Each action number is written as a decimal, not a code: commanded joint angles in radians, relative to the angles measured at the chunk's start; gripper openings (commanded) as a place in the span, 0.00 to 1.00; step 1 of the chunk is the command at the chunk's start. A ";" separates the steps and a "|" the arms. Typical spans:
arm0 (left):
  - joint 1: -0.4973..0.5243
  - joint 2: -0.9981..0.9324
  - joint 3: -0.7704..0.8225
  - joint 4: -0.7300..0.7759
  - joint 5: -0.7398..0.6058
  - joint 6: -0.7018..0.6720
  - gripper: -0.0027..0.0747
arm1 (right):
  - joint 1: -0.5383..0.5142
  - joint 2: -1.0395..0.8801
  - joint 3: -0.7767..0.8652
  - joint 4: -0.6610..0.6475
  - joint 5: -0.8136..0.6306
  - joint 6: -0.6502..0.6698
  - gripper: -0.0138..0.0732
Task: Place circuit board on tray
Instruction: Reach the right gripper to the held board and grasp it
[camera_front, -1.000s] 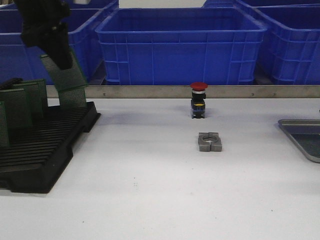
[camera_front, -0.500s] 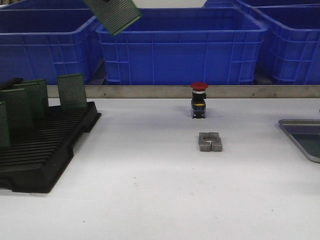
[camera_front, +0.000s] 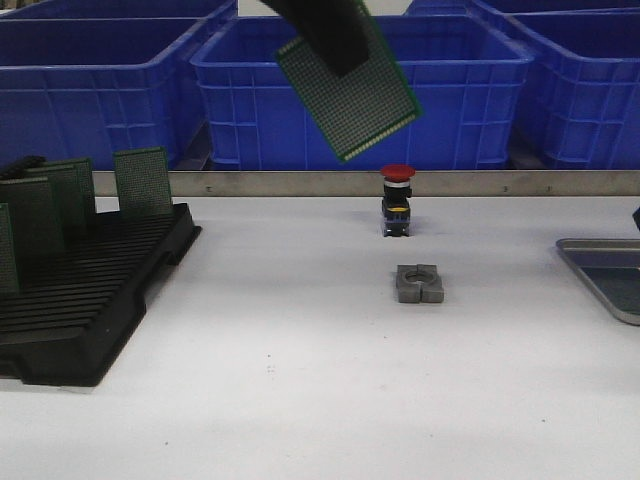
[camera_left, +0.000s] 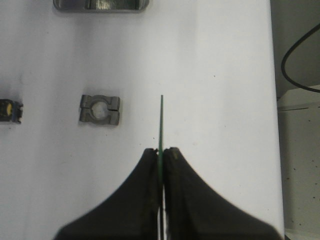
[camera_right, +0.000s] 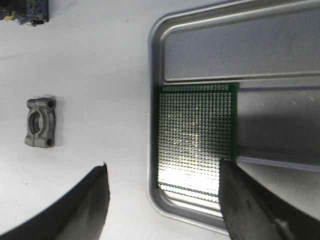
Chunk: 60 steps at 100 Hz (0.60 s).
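My left gripper (camera_front: 335, 50) is shut on a green perforated circuit board (camera_front: 350, 95) and holds it tilted, high above the middle of the table. In the left wrist view the board (camera_left: 161, 117) shows edge-on between the closed fingers (camera_left: 161, 151). The silver-grey tray (camera_front: 600, 262) lies at the table's right edge. In the right wrist view another green board (camera_right: 197, 135) lies flat inside the tray (camera_right: 153, 100). My right gripper (camera_right: 163, 164) is open and empty above that tray's near corner.
A black slotted rack (camera_front: 90, 300) with several upright green boards (camera_front: 143, 180) stands at the left. A red-capped button switch (camera_front: 397, 200) and a grey metal clamp block (camera_front: 419, 283) sit mid-table. Blue crates (camera_front: 250, 110) stand behind a metal rail (camera_front: 300, 183).
My left gripper has carried the board up from above the rack and to the right, to over the table's middle. The tray and the small parts have not moved.
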 joint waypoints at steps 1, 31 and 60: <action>-0.006 -0.048 -0.007 -0.044 0.028 -0.018 0.01 | -0.003 -0.066 -0.026 0.083 0.069 -0.053 0.72; -0.006 -0.048 0.000 -0.047 0.028 -0.034 0.01 | 0.013 -0.157 -0.027 0.321 0.320 -0.378 0.72; -0.006 -0.048 0.000 -0.065 0.028 -0.034 0.01 | 0.171 -0.226 -0.027 0.362 0.468 -0.658 0.72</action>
